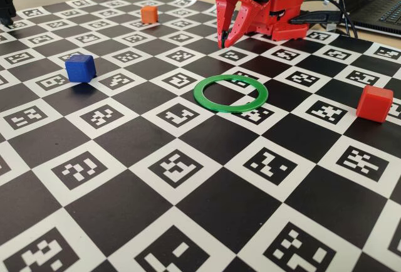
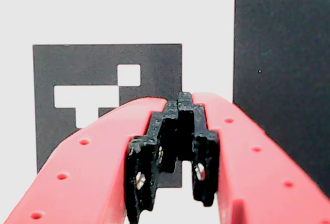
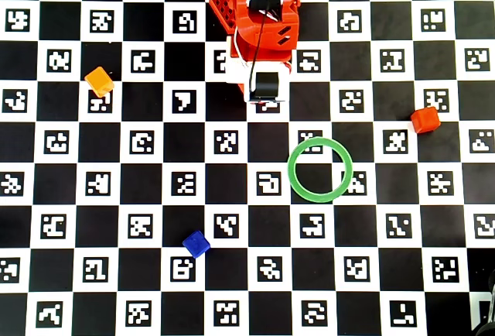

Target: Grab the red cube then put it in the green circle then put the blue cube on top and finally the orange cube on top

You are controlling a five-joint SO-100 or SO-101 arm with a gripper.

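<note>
The red cube [image 1: 374, 103] [image 3: 425, 120] sits on the marker board at the right in the fixed view, apart from the green circle [image 1: 198, 93] [image 3: 291, 169], which lies flat and empty near the middle. At the left stands the blue cube [image 1: 80, 68] [image 3: 196, 244]. The orange cube [image 1: 149, 14] [image 3: 99, 81] is far back left. My gripper [image 1: 227, 41] [image 2: 183, 100] hangs point-down just above the board behind the circle, shut, with nothing between its fingers. The wrist view holds only the board's markers.
The checkered marker board [image 1: 125, 209] covers the table. The red arm base [image 1: 282, 9] stands at the back edge, with a laptop [image 1: 382, 9] and cables behind it on the right. A black object [image 1: 6, 5] sits at the far left edge.
</note>
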